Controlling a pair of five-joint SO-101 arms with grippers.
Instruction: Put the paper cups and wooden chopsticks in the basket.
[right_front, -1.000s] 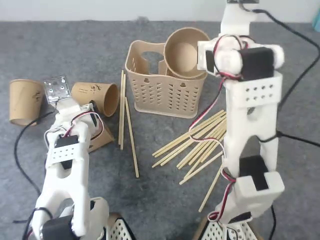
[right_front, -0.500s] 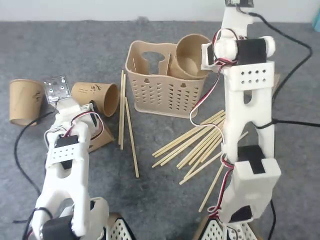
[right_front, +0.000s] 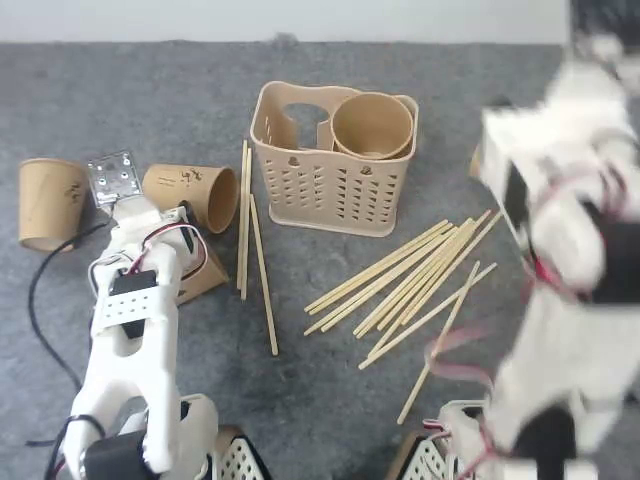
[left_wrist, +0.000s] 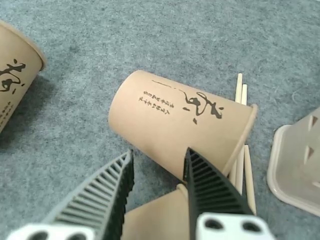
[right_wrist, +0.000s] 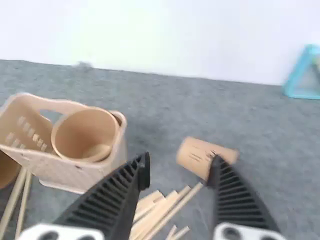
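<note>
The right pincer (right_wrist: 180, 160) is spread; a lying paper cup (right_wrist: 207, 155) waits just ahead of it, beside the basket (right_wrist: 27, 147) that holds one cup (right_wrist: 85, 134) already. It should, I think, close softly across the cup's body. The left pincer (left_wrist: 159, 154), spread too, hangs over another cup (left_wrist: 180, 120).

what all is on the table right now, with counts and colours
basket: one, beige, middle of the grey table
paper cup in the basket: one, tan, upright in its right side
paper cups lying on the table: four, tan; far left, next to that one, nearer the front on the left, right of the basket
wooden chopsticks: pale wood; a few left of the basket, a loose pile in front and to its right
blue object: one, far edge, too cut off to identify
left gripper: open, over a lying cup
right gripper: open, empty, above the table
</note>
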